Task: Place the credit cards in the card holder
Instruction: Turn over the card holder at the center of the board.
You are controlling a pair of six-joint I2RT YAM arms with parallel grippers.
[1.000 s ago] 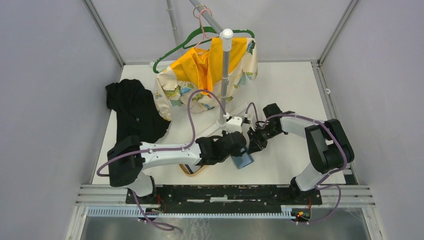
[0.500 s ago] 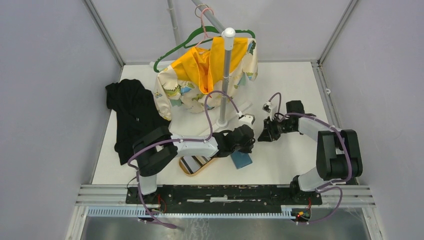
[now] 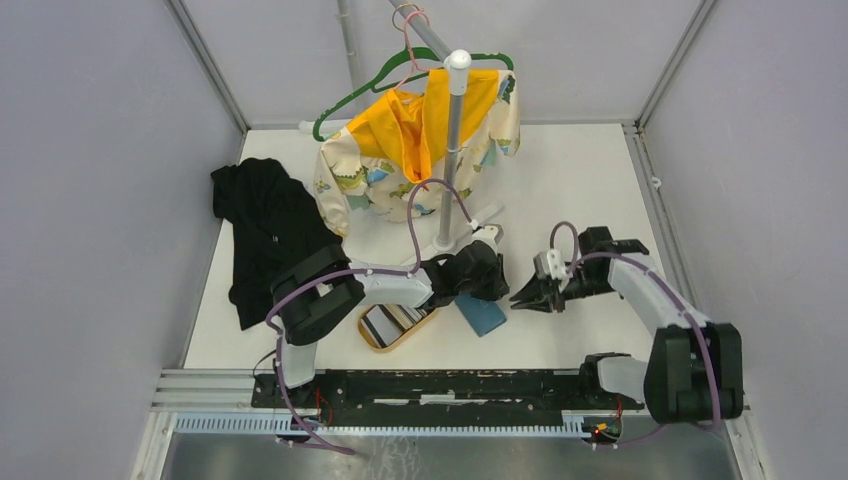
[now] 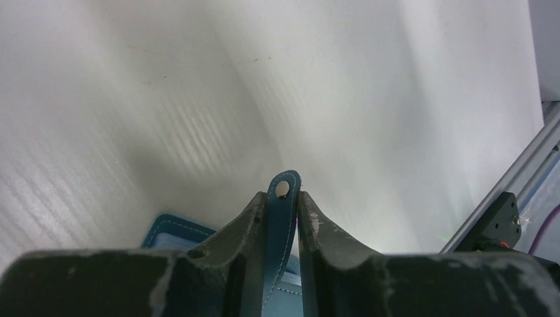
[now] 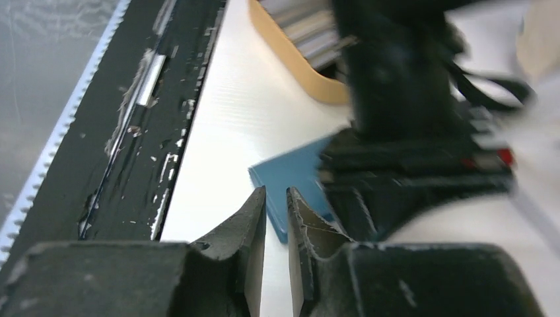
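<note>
We see a robotics lab test cell. A white table (image 3: pixel 570 180) is boxed in by plain grey panel walls (image 3: pixel 100 150) on aluminium posts (image 3: pixel 208 68). A slotted metal rail (image 3: pixel 200 383) runs along the near edge, where two cabled robot arms, the left arm (image 3: pixel 385 285) and the right arm (image 3: pixel 650 290), are bolted. A clothes stand (image 3: pixel 452 150) rises at the far side.

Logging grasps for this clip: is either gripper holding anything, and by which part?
The left gripper pinches the card holder by its tab, between its fingers. The right gripper holds nothing.
</note>
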